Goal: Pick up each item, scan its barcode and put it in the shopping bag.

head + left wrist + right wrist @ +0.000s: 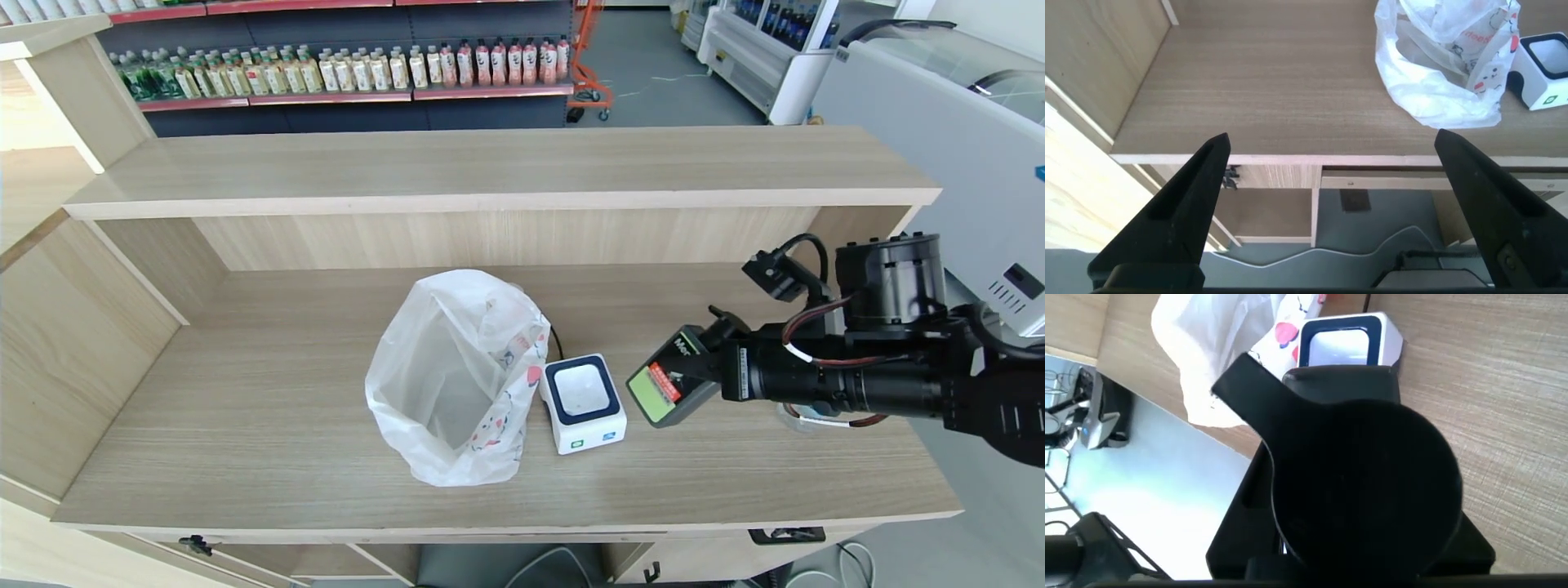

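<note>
Scanning step: the right tool (709,365) pinches a dark green-labelled box (663,385) just beside the white scanner (581,400). Next, I judge, barcode to its window, then the shopping bag (453,384). Left tool (1339,214) spread, empty.

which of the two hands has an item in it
The right hand, shut on a dark container with a green label beside the scanner; the left hand is open and empty.
</note>
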